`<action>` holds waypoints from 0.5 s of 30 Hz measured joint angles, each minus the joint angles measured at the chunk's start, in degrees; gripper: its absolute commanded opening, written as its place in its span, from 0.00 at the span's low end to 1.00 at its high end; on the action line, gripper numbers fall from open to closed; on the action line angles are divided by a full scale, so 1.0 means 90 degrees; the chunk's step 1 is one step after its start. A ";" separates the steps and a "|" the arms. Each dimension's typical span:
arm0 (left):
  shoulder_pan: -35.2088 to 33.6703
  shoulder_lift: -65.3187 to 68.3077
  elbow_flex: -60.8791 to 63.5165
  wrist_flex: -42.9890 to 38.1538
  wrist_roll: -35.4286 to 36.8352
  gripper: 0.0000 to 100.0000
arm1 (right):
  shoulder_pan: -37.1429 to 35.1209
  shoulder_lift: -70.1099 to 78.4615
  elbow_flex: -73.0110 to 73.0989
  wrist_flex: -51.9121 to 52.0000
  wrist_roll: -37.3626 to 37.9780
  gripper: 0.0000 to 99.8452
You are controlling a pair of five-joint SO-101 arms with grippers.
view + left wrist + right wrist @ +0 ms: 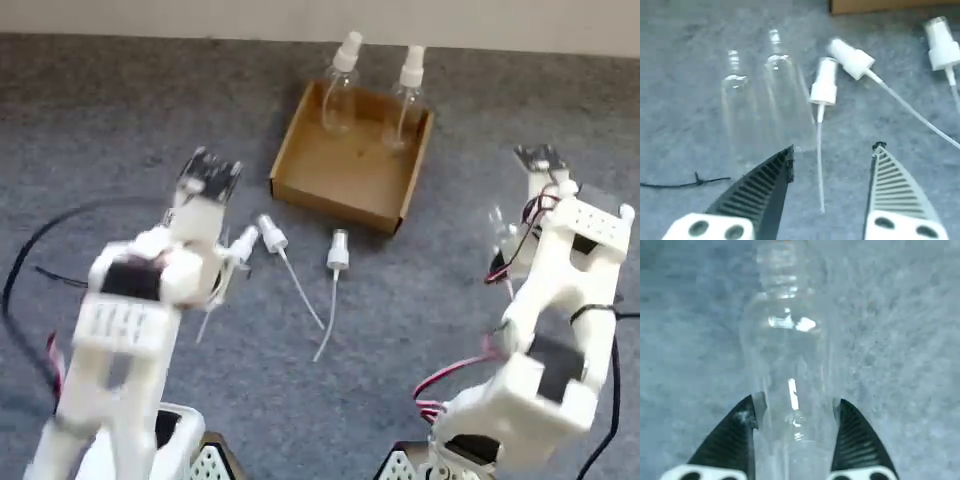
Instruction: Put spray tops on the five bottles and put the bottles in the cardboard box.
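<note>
Two clear bottles with white spray tops (340, 85) (405, 95) stand at the back of the cardboard box (340, 200). My left gripper (834, 148) hangs open over the carpet. Just beyond it lie two bare clear bottles (737, 115) (782, 95) and a loose spray top (824, 82) whose thin tube runs between the jaws. Two more spray tops (852, 57) (941, 42) lie toward the box. My right gripper (795, 410) is shut on a third bare clear bottle (790, 340), neck pointing away, to the right of the box (503, 235).
Grey carpet covers the table. In the high view the left arm (150, 270) stands left of the box and the right arm (560, 300) right of it, red wires trailing. A black cable (685, 182) lies beside the left gripper.
</note>
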 measured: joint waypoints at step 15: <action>0.0781 0.5314 -0.3438 -0.0420 0.3116 0.23 | 0.0518 0.1074 -0.0010 -0.1309 0.0029 0.01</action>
